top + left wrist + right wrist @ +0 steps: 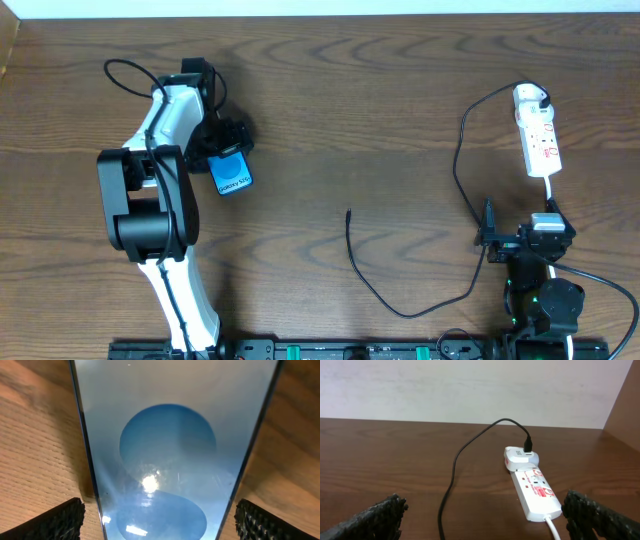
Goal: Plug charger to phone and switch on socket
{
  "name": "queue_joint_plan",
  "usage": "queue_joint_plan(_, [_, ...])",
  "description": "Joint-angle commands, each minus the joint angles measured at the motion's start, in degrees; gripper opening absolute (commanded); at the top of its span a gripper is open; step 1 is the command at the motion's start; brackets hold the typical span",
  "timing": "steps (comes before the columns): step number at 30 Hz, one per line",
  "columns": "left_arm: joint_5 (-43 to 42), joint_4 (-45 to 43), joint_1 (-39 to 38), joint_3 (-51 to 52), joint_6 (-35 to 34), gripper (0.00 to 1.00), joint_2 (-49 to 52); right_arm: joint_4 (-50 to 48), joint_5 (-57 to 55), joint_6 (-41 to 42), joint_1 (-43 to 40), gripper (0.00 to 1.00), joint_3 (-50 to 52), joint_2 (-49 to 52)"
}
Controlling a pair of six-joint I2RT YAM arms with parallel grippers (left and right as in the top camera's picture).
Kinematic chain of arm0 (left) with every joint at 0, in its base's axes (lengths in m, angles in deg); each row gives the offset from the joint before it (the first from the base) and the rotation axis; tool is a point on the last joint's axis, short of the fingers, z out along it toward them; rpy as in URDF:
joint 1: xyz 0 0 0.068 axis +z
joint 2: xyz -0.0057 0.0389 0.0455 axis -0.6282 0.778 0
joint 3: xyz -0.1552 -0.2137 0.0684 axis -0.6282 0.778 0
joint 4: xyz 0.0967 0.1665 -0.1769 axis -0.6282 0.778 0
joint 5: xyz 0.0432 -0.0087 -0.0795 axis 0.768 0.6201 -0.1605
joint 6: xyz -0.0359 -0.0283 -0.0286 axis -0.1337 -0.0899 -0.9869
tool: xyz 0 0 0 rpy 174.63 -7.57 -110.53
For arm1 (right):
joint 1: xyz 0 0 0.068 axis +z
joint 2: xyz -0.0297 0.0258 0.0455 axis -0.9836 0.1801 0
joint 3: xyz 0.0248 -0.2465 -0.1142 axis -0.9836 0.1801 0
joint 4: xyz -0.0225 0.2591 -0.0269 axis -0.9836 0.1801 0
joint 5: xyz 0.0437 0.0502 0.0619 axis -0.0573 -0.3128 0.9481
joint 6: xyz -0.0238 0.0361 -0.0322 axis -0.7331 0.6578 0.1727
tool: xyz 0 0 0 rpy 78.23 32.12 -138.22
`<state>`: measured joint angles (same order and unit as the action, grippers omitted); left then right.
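Observation:
The phone (231,176) lies flat on the table at the left, its cyan-blue screen facing up. My left gripper (224,150) is open and low over it. In the left wrist view the phone (165,445) fills the space between the fingers (160,522), with a small gap on each side. The white socket (537,140) lies at the far right with the charger's white adapter (530,97) plugged in. The black cable (462,180) loops down to its free plug tip (348,213) at mid-table. My right gripper (520,228) is open and empty, just short of the socket (535,492).
The socket's white cord (554,527) runs back under my right gripper (487,520). The cable (454,472) crosses the table left of the socket. A wooden side wall (625,405) stands at the right, and a pale wall runs along the table's back edge.

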<state>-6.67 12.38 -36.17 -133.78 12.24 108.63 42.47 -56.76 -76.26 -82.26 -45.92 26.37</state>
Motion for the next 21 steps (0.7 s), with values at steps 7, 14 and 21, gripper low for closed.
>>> queue_joint_plan(7, [-0.1, 0.1, 0.0, 1.1, 0.3, 0.96, 0.7, 0.3, -0.2, -0.3, 0.5, 0.99, 0.1, -0.3])
queue_joint_plan(14, [-1.2, 0.1, 0.0, 1.3, 0.3, 0.96, 0.7, 0.3, -0.2, -0.3, 0.5, 0.99, 0.1, -0.3])
queue_joint_plan(21, [-1.2, 0.2, 0.0, 1.6, 0.3, 0.96, 0.7, 0.3, -0.2, -0.3, 0.5, 0.99, 0.1, -0.3])
